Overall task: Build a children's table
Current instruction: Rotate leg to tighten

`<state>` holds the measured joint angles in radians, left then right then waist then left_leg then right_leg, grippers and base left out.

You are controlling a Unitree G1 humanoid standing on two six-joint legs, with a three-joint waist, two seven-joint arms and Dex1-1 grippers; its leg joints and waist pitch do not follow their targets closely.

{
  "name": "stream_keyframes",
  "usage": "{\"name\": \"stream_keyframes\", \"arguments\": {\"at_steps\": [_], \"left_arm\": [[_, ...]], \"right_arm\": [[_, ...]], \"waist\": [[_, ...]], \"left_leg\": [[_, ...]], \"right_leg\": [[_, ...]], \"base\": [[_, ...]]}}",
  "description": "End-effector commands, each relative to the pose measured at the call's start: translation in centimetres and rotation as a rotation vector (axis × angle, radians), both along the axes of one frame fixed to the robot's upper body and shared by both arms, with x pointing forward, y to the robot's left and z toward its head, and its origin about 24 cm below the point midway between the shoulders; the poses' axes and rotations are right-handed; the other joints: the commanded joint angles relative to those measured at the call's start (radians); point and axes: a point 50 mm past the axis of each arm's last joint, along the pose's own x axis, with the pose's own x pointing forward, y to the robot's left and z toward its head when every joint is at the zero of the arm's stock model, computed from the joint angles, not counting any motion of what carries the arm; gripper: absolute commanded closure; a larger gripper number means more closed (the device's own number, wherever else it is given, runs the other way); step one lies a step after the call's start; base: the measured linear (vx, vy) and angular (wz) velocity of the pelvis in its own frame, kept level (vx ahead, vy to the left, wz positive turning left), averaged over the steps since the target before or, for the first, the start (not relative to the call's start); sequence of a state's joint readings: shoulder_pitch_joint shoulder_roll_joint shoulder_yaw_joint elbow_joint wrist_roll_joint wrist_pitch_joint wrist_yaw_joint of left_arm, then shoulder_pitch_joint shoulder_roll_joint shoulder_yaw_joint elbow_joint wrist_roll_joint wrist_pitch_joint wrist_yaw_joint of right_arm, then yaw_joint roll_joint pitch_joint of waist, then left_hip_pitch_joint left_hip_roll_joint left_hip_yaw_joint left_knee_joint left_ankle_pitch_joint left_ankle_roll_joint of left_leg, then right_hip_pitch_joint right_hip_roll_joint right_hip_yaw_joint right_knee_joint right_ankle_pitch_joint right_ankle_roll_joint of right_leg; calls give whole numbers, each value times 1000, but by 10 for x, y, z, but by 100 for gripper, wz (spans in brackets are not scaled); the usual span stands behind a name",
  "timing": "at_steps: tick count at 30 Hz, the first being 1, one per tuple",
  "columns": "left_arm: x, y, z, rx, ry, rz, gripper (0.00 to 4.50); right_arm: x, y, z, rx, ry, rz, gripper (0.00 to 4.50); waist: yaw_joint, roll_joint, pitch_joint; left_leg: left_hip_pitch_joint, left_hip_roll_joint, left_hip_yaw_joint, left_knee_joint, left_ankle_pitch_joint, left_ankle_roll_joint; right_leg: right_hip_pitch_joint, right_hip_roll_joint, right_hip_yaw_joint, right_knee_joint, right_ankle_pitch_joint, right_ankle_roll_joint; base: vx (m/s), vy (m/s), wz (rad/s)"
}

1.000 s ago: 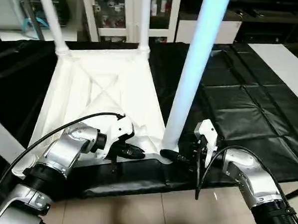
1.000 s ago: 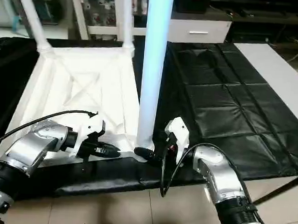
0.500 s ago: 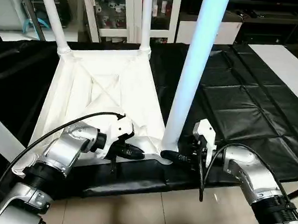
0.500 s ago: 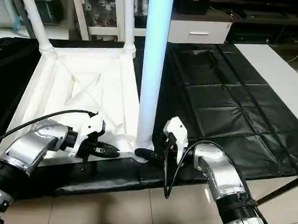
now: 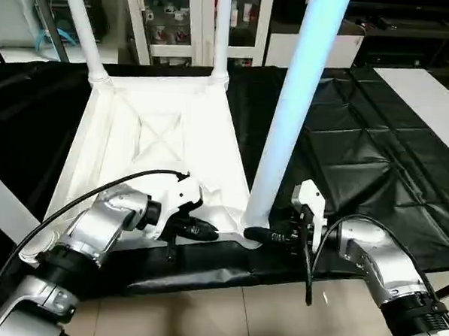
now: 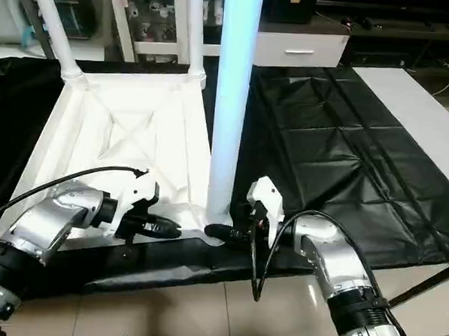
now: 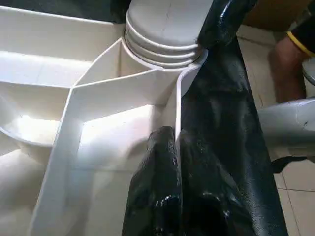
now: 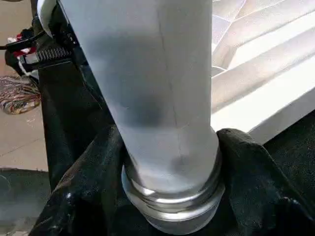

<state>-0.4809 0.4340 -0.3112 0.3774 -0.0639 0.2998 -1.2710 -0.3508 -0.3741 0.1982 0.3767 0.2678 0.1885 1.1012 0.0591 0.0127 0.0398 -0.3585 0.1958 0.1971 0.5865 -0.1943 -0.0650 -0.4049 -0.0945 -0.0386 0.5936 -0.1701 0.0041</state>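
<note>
At near table edge: right claw (image 8: 170, 196) clamps leg (image 5: 291, 111) base; left claw (image 7: 174, 147) pinches tabletop rim (image 7: 178, 105).

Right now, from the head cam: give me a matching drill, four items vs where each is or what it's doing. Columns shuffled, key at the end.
Column 1
1. left gripper
2. right gripper
3. near leg
4. tabletop

Column 2
A. standing upright in the near right corner socket
B. clamped around the base of the near leg
C. lying upside down on the black cover, ribbed underside up
D. pinching the tabletop's near edge wall, beside that socket

Pairs: 1-D, 2-B, 3-A, 4-C
</note>
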Motion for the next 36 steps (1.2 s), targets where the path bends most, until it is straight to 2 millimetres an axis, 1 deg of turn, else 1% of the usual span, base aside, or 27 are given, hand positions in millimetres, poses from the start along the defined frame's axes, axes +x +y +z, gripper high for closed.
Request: {"name": "stream_keyframes", "arguments": {"at_steps": [1, 3, 4, 6, 7, 10, 12, 13, 14, 16, 17, 18, 20, 21, 22, 23, 24, 25, 26, 27, 28, 29, 30, 33, 34, 35, 36], "left_arm": [[-7, -6, -9, 6, 49, -30, 450], [-1, -13, -9, 9, 21, 10, 450], [5, -17, -10, 19, -7, 55, 450], [16, -25, -12, 44, -58, 141, 450], [22, -30, -13, 58, -82, 187, 450], [37, -54, -13, 58, -119, 298, 450], [42, -60, -14, 75, -136, 352, 450], [45, -63, -15, 96, -152, 381, 450], [48, -67, -16, 123, -174, 408, 450], [52, -73, -16, 152, -203, 436, 450], [53, -76, -16, 156, -211, 447, 450], [54, -77, -17, 161, -219, 450, 450], [55, -78, -17, 165, -227, 453, 450], [55, -75, -18, 165, -231, 449, 450], [55, -73, -18, 164, -233, 445, 450], [54, -70, -18, 162, -232, 443, 450], [54, -67, -18, 159, -231, 440, 450], [52, -59, -17, 128, -245, 386, 450], [52, -59, -17, 127, -245, 385, 450], [50, -53, -18, 122, -243, 367, 450], [47, -46, -19, 113, -245, 335, 450], [44, -40, -20, 117, -233, 328, 450], [43, -37, -21, 120, -229, 322, 450], [34, -27, -20, 96, -206, 258, 450], [28, -25, -15, 48, -199, 205, 450], [25, -24, -14, 30, -193, 184, 450], [21, -22, -12, 11, -177, 159, 450]], "right_arm": [[4, -3, -3, -24, 0, -59, 194], [15, -2, -5, -43, -44, -190, 194], [23, 0, -7, -59, -68, -294, 194], [34, 5, -11, -64, -81, -466, 194], [38, 9, -12, -51, -72, -546, 194], [52, 27, -15, -41, -32, -761, 194], [57, 36, -15, -60, -31, -818, 194], [60, 41, -15, -78, -36, -854, 194], [63, 47, -14, -99, -42, -896, 194], [67, 57, -13, -112, -39, -944, 194], [69, 61, -13, -110, -34, -960, 194], [70, 69, -10, -110, -53, -945, 194], [71, 80, -7, -88, -60, -914, 194], [71, 85, -4, -68, -78, -887, 194], [71, 87, -2, -48, -88, -866, 194], [69, 89, 1, -11, -91, -824, 159], [68, 92, 3, 20, -92, -790, 139], [64, 92, 8, 67, -130, -705, 130], [64, 92, 8, 68, -131, -702, 130], [62, 89, 8, 68, -149, -674, 130], [59, 84, 8, 61, -171, -655, 105], [56, 79, 7, 62, -175, -647, 105], [55, 75, 7, 68, -172, -645, 92], [46, 54, 8, 124, -131, -638, 79], [39, 45, 8, 133, -121, -588, 68], [36, 42, 8, 137, -117, -562, 47], [30, 38, 8, 137, -108, -501, 47]], "waist": [[-3, -9, -54], [-6, -13, -52], [-9, -9, -47], [-21, -11, -48], [-29, -9, -45], [-39, -5, -47], [-42, 2, -49], [-44, 1, -50], [-45, 6, -52], [-48, -4, -52], [-47, -3, -52], [-47, -4, -54], [-46, -3, -54], [-45, -14, -56], [-42, -7, -57], [-43, -13, -57], [-43, -12, -56], [-43, -8, -55], [-45, -10, -55], [-44, 8, -58], [-49, 8, -58], [-48, 8, -60], [-51, 2, -60], [-41, 0, -55], [-40, 4, -53], [-37, 4, -53], [-35, 10, -53]], "left_leg": [[8, 30, -11, -73, -229, 37], [8, 30, -10, -75, -250, 27], [10, 27, -11, -77, -279, 11], [8, 24, -20, -82, -324, -19], [11, 23, -21, -83, -344, -31], [13, 18, -27, -81, -371, -44], [11, 17, -29, -82, -374, -36], [14, 16, -27, -80, -378, -33], [14, 15, -26, -79, -379, -33], [10, 12, -25, -79, -367, -24], [11, 13, -24, -78, -366, -17], [10, 13, -24, -76, -359, -6], [4, 15, -24, -78, -332, 1], [2, 15, -21, -77, -318, 10], [3, 17, -22, -77, -303, 17], [2, 17, -20, -76, -297, 23], [-2, 17, -21, -77, -286, 30], [-4, 18, -23, -78, -283, 36], [-4, 20, -22, -79, -288, 41], [-2, 19, -23, -76, -277, 40], [-1, 21, -21, -76, -268, 43], [1, 21, -21, -75, -257, 45], [-5, 20, -19, -74, -241, 55], [1, 26, -18, -78, -263, 57], [2, 27, -19, -82, -278, 48], [4, 28, -20, -82, -282, 48], [3, 31, -21, -84, -276, 43]], "right_leg": [[42, -38, 27, -62, -231, -237], [38, -40, 28, -67, -266, -229], [32, -40, 28, -73, -318, -215], [37, -41, 23, -78, -409, -180], [31, -41, 23, -85, -445, -163], [28, -43, 19, -94, -503, -132], [30, -40, 19, -94, -471, -134], [24, -37, 20, -95, -442, -146], [22, -37, 21, -93, -424, -154], [27, -37, 19, -90, -396, -168], [28, -37, 20, -92, -396, -168], [25, -39, 21, -92, -386, -174], [32, -38, 21, -86, -337, -185], [33, -37, 21, -84, -311, -191], [36, -39, 21, -80, -288, -201], [36, -38, 21, -80, -281, -203], [39, -39, 21, -76, -274, -205], [42, -40, 20, -77, -273, -202], [41, -39, 21, -78, -273, -202], [43, -41, 22, -73, -247, -206], [41, -38, 22, -72, -207, -223], [43, -37, 22, -72, -184, -229], [48, -35, 22, -66, -153, -237], [45, -40, 25, -73, -228, -229], [42, -39, 24, -75, -259, -225], [45, -38, 25, -76, -256, -222], [42, -37, 27, -71, -233, -224]], "base": [[0, 0, 0], [0, 0, 0], [0, 0, 0], [-28, 2, -4], [-55, 4, -7], [-18, 3, -2], [0, 0, 0], [0, 0, 0], [0, 0, 0], [0, 0, 0], [0, 0, 0], [0, 0, 0], [0, 0, 0], [0, 0, 0], [0, 0, 0], [0, 0, 0], [0, 0, 0], [0, 0, 0], [0, 0, 0], [0, 0, 0], [0, 0, 0], [0, 0, 0], [0, 0, 0], [0, 0, 0], [0, 0, 0], [0, 0, 0], [0, 0, 0]]}}
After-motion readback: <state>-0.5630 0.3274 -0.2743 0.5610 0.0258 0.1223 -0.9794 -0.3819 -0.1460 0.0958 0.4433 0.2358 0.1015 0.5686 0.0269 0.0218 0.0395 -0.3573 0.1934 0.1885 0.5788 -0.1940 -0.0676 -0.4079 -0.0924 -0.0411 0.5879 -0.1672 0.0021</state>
